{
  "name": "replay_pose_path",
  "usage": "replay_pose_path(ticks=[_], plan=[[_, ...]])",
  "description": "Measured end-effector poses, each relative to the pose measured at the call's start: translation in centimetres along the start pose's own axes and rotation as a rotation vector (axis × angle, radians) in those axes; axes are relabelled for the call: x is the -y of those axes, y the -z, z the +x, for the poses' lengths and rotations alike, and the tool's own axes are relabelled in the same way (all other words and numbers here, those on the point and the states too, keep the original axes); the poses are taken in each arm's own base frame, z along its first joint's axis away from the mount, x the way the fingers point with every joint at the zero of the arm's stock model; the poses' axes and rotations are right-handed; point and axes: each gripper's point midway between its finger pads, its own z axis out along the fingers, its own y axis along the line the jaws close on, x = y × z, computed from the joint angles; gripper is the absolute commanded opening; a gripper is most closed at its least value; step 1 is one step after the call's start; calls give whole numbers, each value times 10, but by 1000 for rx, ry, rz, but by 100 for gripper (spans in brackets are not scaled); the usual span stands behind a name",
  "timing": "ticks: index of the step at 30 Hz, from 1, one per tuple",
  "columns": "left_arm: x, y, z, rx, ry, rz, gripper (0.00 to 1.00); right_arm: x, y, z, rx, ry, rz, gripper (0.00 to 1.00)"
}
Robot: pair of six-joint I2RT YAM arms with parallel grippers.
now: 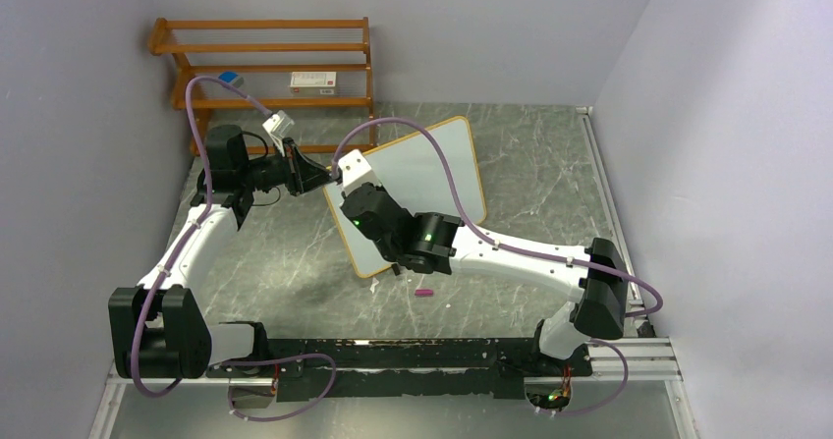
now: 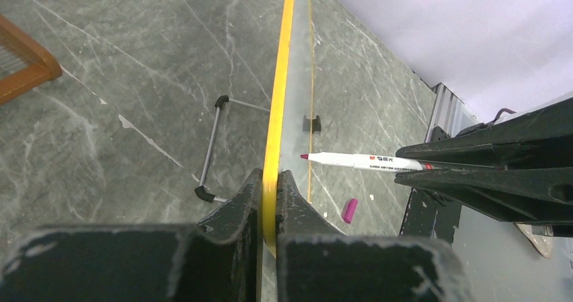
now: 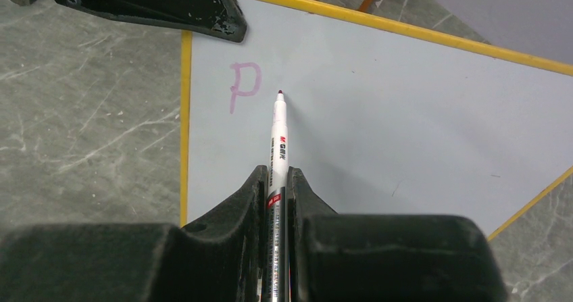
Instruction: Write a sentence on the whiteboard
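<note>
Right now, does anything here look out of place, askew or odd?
A small pink cap lies loose on the table, just off the whiteboard's near edge, likely the marker's. The board sits skewed to the table edges, the left gripper clamped on its yellow frame. Nothing spilled or broken.

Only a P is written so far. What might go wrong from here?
The left gripper pinches the whiteboard by its thin edge only; pen pressure may twist or slip it.
The marker points close beside the P, so the next letter may crowd it.
The loose cap may get knocked.
</note>
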Motion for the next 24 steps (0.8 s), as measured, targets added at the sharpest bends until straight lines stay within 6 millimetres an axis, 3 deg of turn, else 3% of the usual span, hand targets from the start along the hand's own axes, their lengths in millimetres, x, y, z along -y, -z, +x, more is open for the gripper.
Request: replay_pose_path(ticks=[24], plan=[[0, 0, 0, 0, -4, 0, 5, -2, -1, -6, 23, -16, -8, 0]])
